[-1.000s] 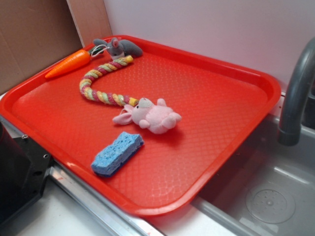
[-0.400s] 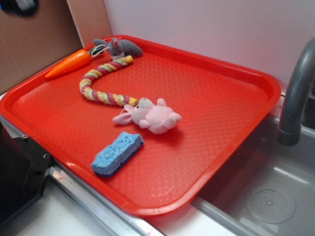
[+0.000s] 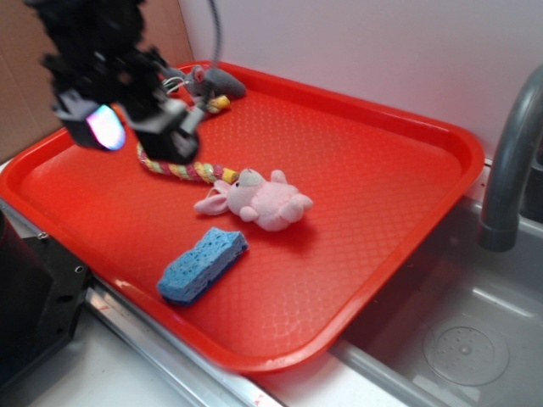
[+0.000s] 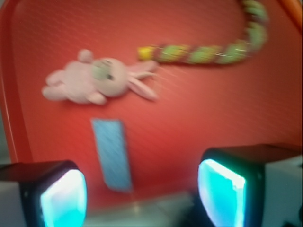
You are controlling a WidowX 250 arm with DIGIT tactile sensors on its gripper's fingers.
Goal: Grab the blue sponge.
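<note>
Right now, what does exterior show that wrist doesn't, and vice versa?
Exterior only: the grey plush mouse, the faucet, the sink basin, and the arm above the tray's back-left part. Wrist only: a close look at the gripper, open, its lit fingers spread apart. Both: the blue sponge, pink plush bunny, braided rope toy and red tray.

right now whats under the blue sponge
Only the red tray: the blue sponge lies flat on it near the front rim, apart from the pink bunny. The patch beneath the sponge is covered, so anything hidden there can't be seen.
</note>
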